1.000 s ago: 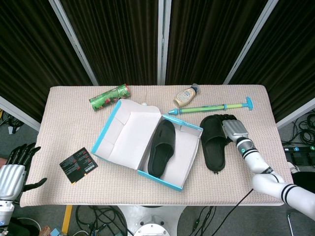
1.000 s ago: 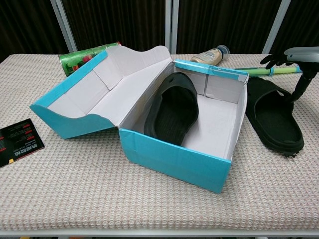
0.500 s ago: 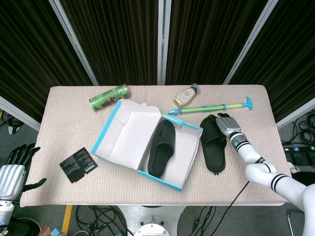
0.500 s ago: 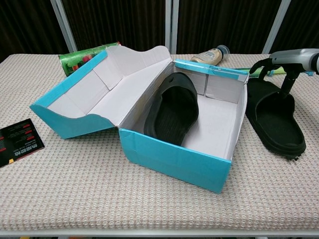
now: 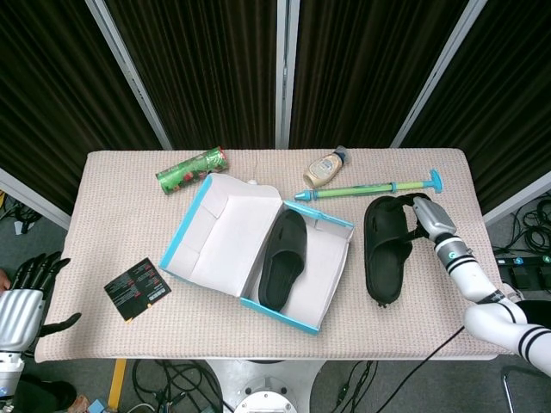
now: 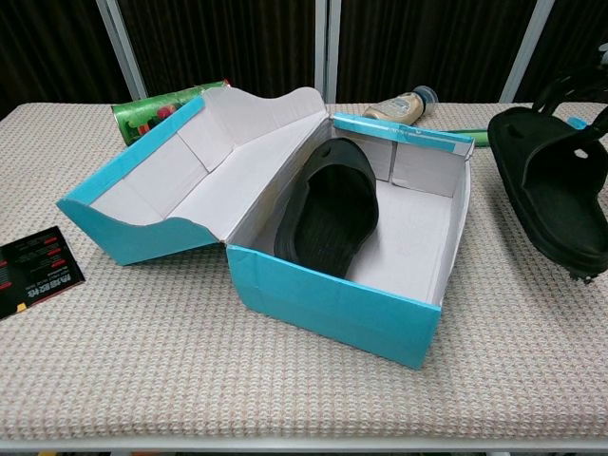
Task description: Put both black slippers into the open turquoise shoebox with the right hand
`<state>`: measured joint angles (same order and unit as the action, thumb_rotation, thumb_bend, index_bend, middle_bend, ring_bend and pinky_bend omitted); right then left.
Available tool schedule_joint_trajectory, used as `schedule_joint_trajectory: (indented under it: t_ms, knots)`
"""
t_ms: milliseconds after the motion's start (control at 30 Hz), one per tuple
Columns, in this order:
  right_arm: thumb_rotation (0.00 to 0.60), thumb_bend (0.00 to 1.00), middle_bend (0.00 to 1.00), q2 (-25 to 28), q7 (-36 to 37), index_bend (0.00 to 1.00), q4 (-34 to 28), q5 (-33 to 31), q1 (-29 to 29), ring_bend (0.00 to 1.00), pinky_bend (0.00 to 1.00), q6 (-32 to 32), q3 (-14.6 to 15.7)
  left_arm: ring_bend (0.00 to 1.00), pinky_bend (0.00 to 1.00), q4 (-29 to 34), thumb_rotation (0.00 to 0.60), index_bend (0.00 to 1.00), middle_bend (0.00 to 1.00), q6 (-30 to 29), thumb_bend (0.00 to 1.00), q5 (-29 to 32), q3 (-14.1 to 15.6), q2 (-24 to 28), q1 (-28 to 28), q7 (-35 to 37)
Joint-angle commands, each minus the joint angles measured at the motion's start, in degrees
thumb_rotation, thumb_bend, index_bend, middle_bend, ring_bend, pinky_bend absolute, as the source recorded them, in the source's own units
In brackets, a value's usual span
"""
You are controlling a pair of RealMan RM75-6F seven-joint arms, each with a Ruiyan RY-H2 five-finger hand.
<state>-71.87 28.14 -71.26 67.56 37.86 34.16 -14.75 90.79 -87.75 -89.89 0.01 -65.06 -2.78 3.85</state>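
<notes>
Changes relative to the turquoise shoebox (image 5: 258, 255). The right hand (image 5: 428, 214), which one second earlier hovered above the second black slipper (image 5: 386, 248) lying flat just right of the box, closed on that slipper's far end and raised it. In the chest view the slipper (image 6: 556, 195) tilted, its far end lifted, and shifted farther right of the box.

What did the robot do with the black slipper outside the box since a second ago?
The right hand took hold of the loose black slipper and lifted its strap end off the beige table, shifting it right, away from the turquoise shoebox. The other black slipper stayed inside the box; the left hand stayed put.
</notes>
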Motion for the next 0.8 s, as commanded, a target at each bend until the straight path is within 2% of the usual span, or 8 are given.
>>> schedule_joint_trajectory:
  t_ms: [33, 233, 400, 600, 800]
  knots:
    - [0.600, 0.04, 0.45, 4.7, 14.4, 0.37, -6.1, 6.4, -4.5, 0.14, 0.00, 3.0, -1.5, 0.02, 0.09, 0.3, 0.600, 0.14, 0.06, 0.0, 0.06, -0.2, 0.0, 0.1, -0.1, -0.3]
    - [0.600, 0.04, 0.45, 4.4, 27.4, 0.37, -10.7, 11.6, -4.7, 0.14, 0.00, 5.8, -2.1, 0.02, 0.09, 1.3, 0.600, 0.14, 0.06, -0.2, 0.06, -0.7, 0.0, 0.4, -0.2, -1.3]
    - [0.600, 0.05, 0.46, 2.9, 32.4, 0.37, -13.9, 11.2, -3.8, 0.15, 0.00, 8.4, -3.8, 0.02, 0.09, 2.0, 0.600, 0.14, 0.06, -0.5, 0.06, -0.7, 0.0, 0.7, 0.0, -1.5]
    - [0.600, 0.06, 0.45, -3.5, 24.4, 0.38, -18.3, 3.8, -2.9, 0.15, 0.00, 12.3, -4.8, 0.02, 0.09, 2.3, 0.600, 0.14, 0.06, -0.4, 0.06, -0.6, 0.1, 0.6, 0.0, -1.9]
    - [0.600, 0.06, 0.43, -12.6, 15.0, 0.38, -17.8, -3.7, -3.0, 0.14, 0.00, 17.8, -4.3, 0.02, 0.09, 2.0, 0.600, 0.14, 0.06, 0.0, 0.06, -0.4, 0.2, 0.5, 0.0, -1.7]
